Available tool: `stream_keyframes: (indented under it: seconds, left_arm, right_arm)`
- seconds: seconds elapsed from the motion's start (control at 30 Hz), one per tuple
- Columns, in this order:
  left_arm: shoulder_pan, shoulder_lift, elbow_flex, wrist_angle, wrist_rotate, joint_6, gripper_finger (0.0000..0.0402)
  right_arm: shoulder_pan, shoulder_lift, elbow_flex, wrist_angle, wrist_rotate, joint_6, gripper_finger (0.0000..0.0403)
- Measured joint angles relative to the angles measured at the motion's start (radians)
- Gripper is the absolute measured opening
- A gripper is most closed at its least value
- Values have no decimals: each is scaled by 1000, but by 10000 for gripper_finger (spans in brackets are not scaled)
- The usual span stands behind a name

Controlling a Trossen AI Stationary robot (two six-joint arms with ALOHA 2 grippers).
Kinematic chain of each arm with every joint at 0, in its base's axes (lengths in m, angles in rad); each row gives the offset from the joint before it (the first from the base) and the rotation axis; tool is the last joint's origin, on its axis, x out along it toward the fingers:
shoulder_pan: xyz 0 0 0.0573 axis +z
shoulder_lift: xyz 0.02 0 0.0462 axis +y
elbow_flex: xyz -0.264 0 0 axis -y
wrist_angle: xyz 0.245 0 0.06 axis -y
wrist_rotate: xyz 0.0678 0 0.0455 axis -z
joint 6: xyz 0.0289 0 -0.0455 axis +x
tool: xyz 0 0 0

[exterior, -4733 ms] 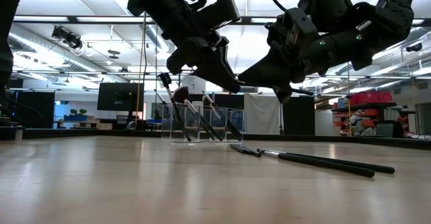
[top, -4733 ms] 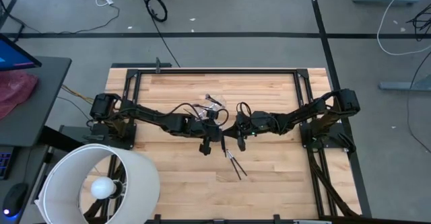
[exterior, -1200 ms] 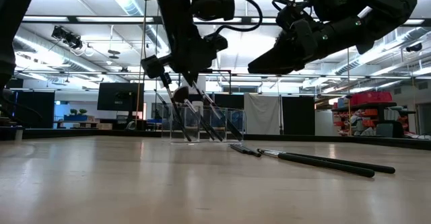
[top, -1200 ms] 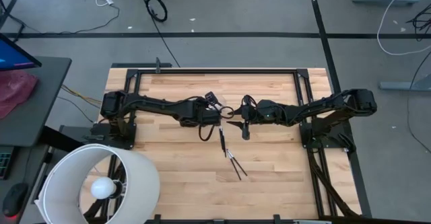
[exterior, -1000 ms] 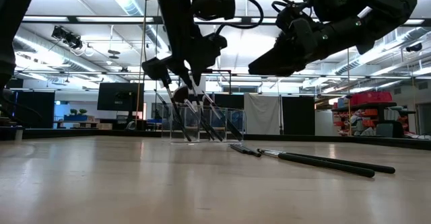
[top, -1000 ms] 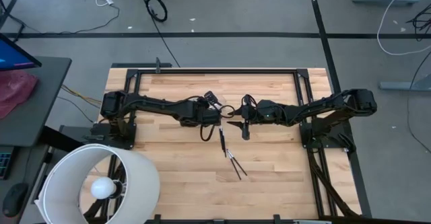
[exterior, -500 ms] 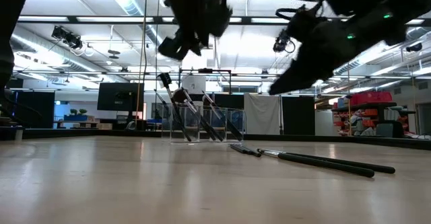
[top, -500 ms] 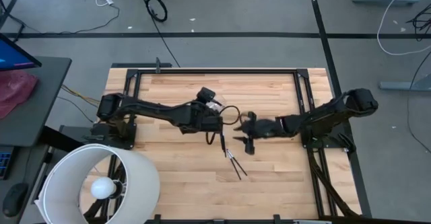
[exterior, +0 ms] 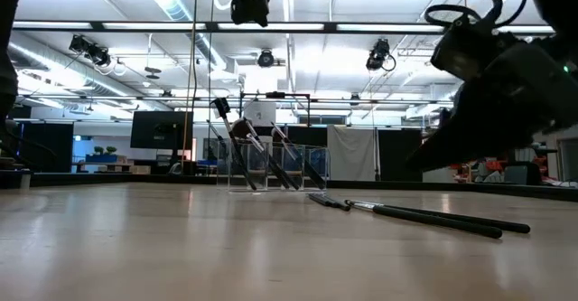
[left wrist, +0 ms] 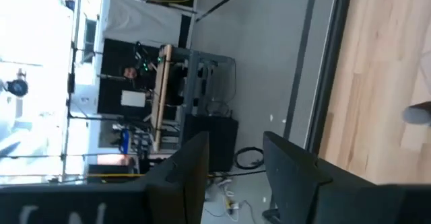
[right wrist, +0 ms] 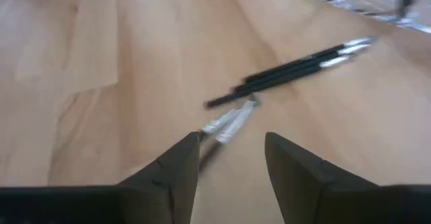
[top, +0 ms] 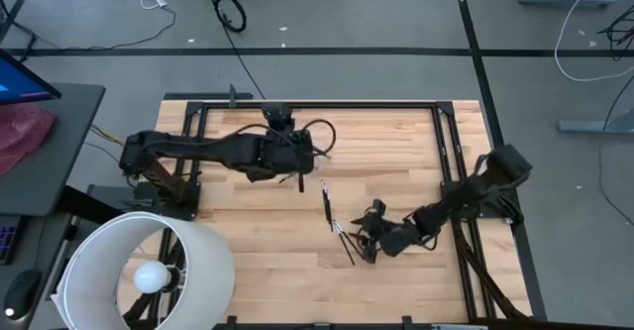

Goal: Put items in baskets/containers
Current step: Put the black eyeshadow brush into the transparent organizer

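Observation:
A clear cup [exterior: 271, 167] stands mid-table with several dark-handled brushes [exterior: 257, 152] leaning in it; from above it shows as dark stalks [top: 325, 203]. Several more brushes [top: 346, 241] lie flat on the wood nearer the front edge, also seen in the right wrist view [right wrist: 289, 69]. My right gripper [right wrist: 232, 140] is low and open just short of their pale tips [right wrist: 229, 123], to their right in the high view [top: 365, 243]. My left gripper [left wrist: 236, 143] is open and empty, raised high beyond the cup [top: 299, 171].
A big white lampshade with a bulb [top: 144, 271] stands at the table's near left corner. A black frame [top: 317, 102] runs along the table's far edge and sides. Bare wood lies left of the cup and along the front edge.
My left gripper has risen from just over the cup, drawn back toward the far edge and rolled about its own line. My right gripper has swung from above the cup toward the near edge and sunk to the loose brushes. The brushes and cup have stayed put.

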Motion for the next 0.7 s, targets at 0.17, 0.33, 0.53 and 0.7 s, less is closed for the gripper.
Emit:
stream_keyframes:
  seconds: [0.17, 0.33, 0.53, 0.7]
  left_arm:
    - [22, -4, -1, -9, 3, -21, 144]
    - [30, -4, -1, -11, 63, -21, 144]
    - [28, -4, -1, -10, 97, -37, 144]
    - [30, -4, -1, -14, 273, -163, 144]
  right_arm:
    - [13, 138, 53, 43, 12, 5, 173]
    - [13, 227, 86, 62, 79, 13, 173]
    - [10, 293, 89, 83, 144, 60, 170]
    - [-1, 292, 54, 120, 134, 75, 140]
